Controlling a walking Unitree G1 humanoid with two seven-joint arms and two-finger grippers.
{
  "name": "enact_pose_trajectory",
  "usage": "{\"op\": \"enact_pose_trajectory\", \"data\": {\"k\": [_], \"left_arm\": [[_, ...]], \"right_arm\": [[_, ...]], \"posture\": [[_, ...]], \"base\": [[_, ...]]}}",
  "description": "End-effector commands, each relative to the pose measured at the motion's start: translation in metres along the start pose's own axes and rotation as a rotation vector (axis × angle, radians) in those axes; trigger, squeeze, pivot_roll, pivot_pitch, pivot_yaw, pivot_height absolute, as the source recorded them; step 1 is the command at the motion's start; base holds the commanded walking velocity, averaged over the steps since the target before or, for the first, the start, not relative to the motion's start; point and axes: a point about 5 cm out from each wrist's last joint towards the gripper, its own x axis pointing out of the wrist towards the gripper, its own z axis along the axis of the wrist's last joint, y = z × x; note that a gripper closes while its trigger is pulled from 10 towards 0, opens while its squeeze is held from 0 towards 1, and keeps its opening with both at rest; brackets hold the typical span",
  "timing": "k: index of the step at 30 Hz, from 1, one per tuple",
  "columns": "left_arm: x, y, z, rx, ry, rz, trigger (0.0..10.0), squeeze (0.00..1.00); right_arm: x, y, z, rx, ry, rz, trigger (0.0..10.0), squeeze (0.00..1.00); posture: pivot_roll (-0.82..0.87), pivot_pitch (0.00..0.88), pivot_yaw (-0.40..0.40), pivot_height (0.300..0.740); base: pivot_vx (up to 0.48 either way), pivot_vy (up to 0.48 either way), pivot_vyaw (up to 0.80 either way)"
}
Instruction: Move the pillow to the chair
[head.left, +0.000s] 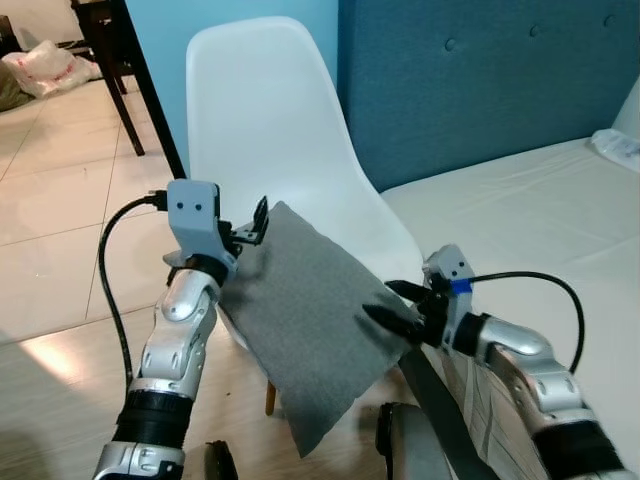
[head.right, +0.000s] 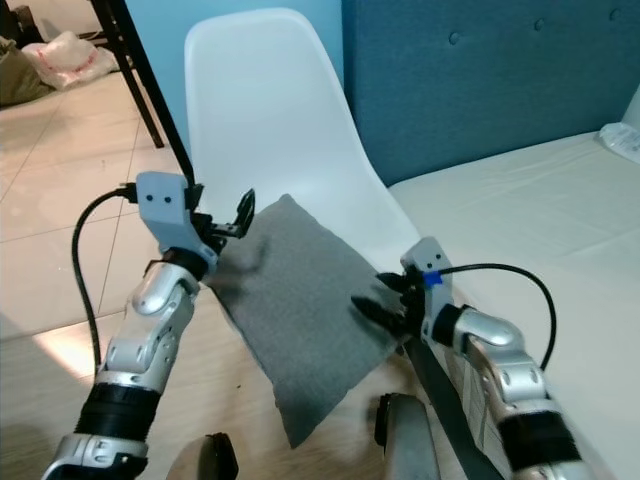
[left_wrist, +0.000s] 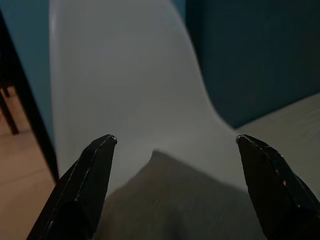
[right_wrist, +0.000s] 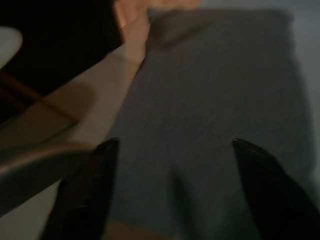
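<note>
The grey pillow (head.left: 310, 325) lies on the seat of the white shell chair (head.left: 265, 110), tilted like a diamond; its far corner points up toward the chair back and its near corner droops over the seat's front edge toward the floor; its long axis runs from that far corner down to the hanging one, slanting slightly toward the robot's right. The left gripper (head.left: 252, 228) hovers at the pillow's far-left edge with its two black fingers spread wide and nothing between them; the left wrist view shows the pillow's corner below the open tips, apart from them. The right gripper (head.left: 400, 308) sits at the pillow's right corner, fingers parted, and it appears to hold nothing, though whether a tip touches the fabric cannot be told. Judged from this, the placing step is at its end: the pillow is on the chair but overhangs; the next move calls for either a gentle push further onto the seat or a clean withdrawal without dragging it off. A blue padded headboard (head.left: 480, 80) and a white mattress (head.left: 540, 210) stand just beside the chair.
</note>
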Motion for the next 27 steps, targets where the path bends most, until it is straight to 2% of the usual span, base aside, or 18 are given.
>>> {"op": "enact_pose_trajectory", "data": {"k": [1, 3, 4, 5, 8, 9, 11, 12, 13, 15, 19, 20, 21, 22, 23, 24, 27], "left_arm": [[-0.005, 0.006, -0.007, 0.034, 0.034, 0.013, 10.0, 0.0], [-0.009, 0.007, -0.011, 0.052, 0.047, 0.014, 10.0, 0.0], [-0.009, 0.007, -0.011, 0.052, 0.047, 0.014, 10.0, 0.0], [-0.011, 0.006, -0.014, 0.053, 0.055, 0.015, 10.0, 0.0], [-0.012, 0.006, -0.015, 0.053, 0.059, 0.017, 10.0, 0.0], [-0.012, 0.004, -0.017, 0.051, 0.064, 0.016, 10.0, 0.0], [-0.012, 0.003, -0.017, 0.051, 0.065, 0.015, 10.0, 0.0], [-0.012, 0.002, -0.017, 0.049, 0.065, 0.015, 10.0, 0.0], [-0.012, 0.001, -0.018, 0.048, 0.065, 0.014, 10.0, 0.0], [-0.013, 0.0, -0.018, 0.045, 0.065, 0.015, 10.0, 0.0], [-0.014, -0.001, -0.018, 0.044, 0.066, 0.015, 10.0, 0.0], [-0.014, -0.001, -0.018, 0.044, 0.066, 0.015, 10.0, 0.0], [-0.014, -0.001, -0.019, 0.043, 0.068, 0.015, 10.0, 0.0], [-0.014, -0.002, -0.02, 0.042, 0.071, 0.013, 10.0, 0.0], [-0.014, -0.002, -0.02, 0.042, 0.071, 0.013, 10.0, 0.0], [-0.014, -0.003, -0.02, 0.042, 0.071, 0.01, 10.0, 0.0], [-0.014, -0.003, -0.02, 0.041, 0.072, 0.008, 10.0, 0.0]], "right_arm": [[0.001, 0.014, -0.004, 0.023, 0.038, 0.104, 10.0, 1.0], [-0.007, 0.032, -0.017, 0.033, 0.149, 0.212, 10.0, 1.0], [-0.007, 0.032, -0.017, 0.033, 0.149, 0.212, 10.0, 1.0], [-0.012, 0.049, -0.031, 0.041, 0.265, 0.297, 10.0, 1.0], [-0.014, 0.054, -0.036, 0.044, 0.307, 0.316, 10.0, 1.0], [-0.011, 0.062, -0.05, 0.101, 0.367, 0.301, 10.0, 1.0], [-0.005, 0.064, -0.058, 0.173, 0.374, 0.254, 10.0, 1.0], [0.0, 0.064, -0.065, 0.246, 0.369, 0.196, 10.0, 0.71], [0.004, 0.063, -0.071, 0.326, 0.358, 0.14, 10.0, 0.0], [0.011, 0.064, -0.079, 0.484, 0.335, 0.047, 10.0, 0.0], [0.015, 0.064, -0.091, 0.719, 0.296, -0.107, 10.0, 0.0], [0.015, 0.064, -0.091, 0.719, 0.296, -0.107, 10.0, 0.0], [0.016, 0.063, -0.094, 0.757, 0.293, -0.142, 10.0, 0.0], [0.015, 0.066, -0.1, 0.839, 0.282, -0.178, 10.0, 0.0], [0.015, 0.066, -0.1, 0.839, 0.282, -0.178, 10.0, 0.0], [0.013, 0.067, -0.103, 0.898, 0.265, -0.209, 10.0, 0.0], [0.01, 0.063, -0.107, 0.936, 0.257, -0.268, 10.0, 0.0]], "posture": [[-0.06, 0.084, 0.014, 0.533], [-0.06, 0.086, 0.011, 0.533], [-0.06, 0.086, 0.011, 0.533], [-0.06, 0.09, 0.01, 0.533], [-0.06, 0.09, 0.008, 0.533], [-0.06, 0.09, 0.0, 0.533], [-0.06, 0.09, 0.0, 0.533], [-0.06, 0.09, -0.003, 0.533], [-0.06, 0.091, -0.006, 0.533], [-0.06, 0.091, -0.007, 0.533], [-0.06, 0.094, -0.006, 0.533], [-0.06, 0.094, -0.006, 0.533], [-0.06, 0.094, -0.006, 0.533], [-0.06, 0.096, -0.006, 0.533], [-0.06, 0.096, -0.006, 0.533], [-0.06, 0.095, -0.003, 0.533], [-0.07, 0.098, -0.001, 0.533]], "base": [[0.0, 0.0, 0.0], [0.0, 0.0, 0.0], [0.0, 0.0, 0.0], [0.0, 0.0, 0.0], [0.0, 0.0, 0.0], [0.0, 0.0, 0.0], [0.0, 0.0, 0.0], [0.0, 0.0, 0.0], [0.0, 0.0, 0.0], [0.0, 0.0, 0.0], [0.0, 0.0, 0.0], [0.0, 0.0, 0.0], [0.0, 0.0, 0.0], [0.0, 0.0, 0.0], [0.0, 0.0, 0.0], [0.0, 0.0, 0.0], [0.0, 0.0, 0.0]]}}
